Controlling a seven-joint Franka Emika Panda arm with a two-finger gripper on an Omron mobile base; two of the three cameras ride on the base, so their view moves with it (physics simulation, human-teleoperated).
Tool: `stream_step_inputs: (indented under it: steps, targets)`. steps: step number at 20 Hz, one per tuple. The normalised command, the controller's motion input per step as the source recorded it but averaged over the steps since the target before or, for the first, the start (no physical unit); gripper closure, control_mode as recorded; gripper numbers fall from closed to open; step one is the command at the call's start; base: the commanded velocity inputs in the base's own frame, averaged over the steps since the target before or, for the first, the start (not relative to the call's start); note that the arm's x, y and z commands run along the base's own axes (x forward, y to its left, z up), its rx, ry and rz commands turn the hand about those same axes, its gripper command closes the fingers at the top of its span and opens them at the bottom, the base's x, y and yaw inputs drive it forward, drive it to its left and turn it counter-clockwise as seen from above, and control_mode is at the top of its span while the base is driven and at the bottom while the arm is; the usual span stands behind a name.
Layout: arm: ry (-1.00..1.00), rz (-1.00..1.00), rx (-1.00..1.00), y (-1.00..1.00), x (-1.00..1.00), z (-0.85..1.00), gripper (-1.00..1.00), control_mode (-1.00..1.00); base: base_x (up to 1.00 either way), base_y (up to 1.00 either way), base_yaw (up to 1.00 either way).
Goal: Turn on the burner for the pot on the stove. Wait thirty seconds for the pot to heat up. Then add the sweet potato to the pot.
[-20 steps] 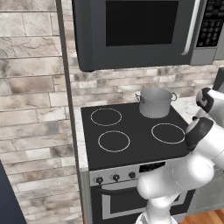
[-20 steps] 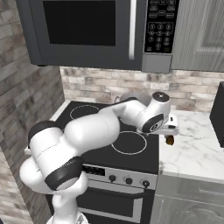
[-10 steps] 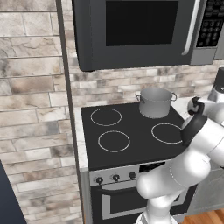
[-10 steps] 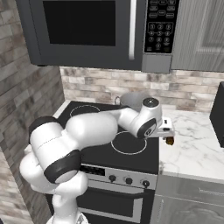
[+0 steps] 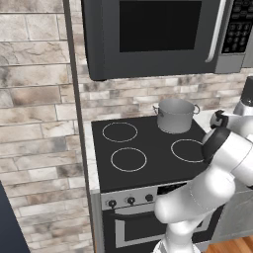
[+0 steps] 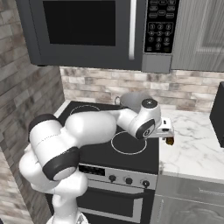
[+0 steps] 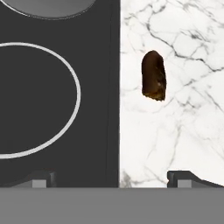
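The grey pot (image 5: 175, 114) stands on the stove's (image 5: 143, 148) back right ring, and the arm partly covers the pot (image 6: 130, 99) in the right base view. The sweet potato (image 7: 154, 75), a small brown lump, lies on the white marble counter (image 7: 183, 131) just right of the stove's edge. My gripper (image 7: 111, 178) is open and empty, hovering over the seam between the stove (image 7: 52, 144) and the counter. The sweet potato is ahead of the right fingertip (image 7: 180, 176), apart from it. From the right base view, the gripper (image 6: 166, 133) hangs just above the sweet potato (image 6: 169, 141).
Black knobs (image 5: 131, 200) line the stove's steel front. A dark microwave (image 5: 158, 34) hangs above the stove. A dark appliance (image 6: 217, 113) stands at the counter's far right. The pot's rim (image 7: 48, 6) shows at the top of the hand view.
The hand has moved left and back, toward the stove's front. The gripper stayed open. The pot and the sweet potato have not moved.
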Motion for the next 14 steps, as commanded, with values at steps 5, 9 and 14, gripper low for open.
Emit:
stream_step_inputs:
  steps: [5,9,14]
  targets:
    - [0.00,0.00,0.00,-0.11,0.16,0.00,-1.00,-1.00,0.00,0.00,0.00]
    - [0.00,0.00,0.00,-0.13,0.26,-0.02,-1.00,-1.00,0.00,0.00,0.00]
    - [0.00,0.00,0.00,-0.18,0.22,-0.03,-1.00,-1.00,0.00,0.00,0.00]
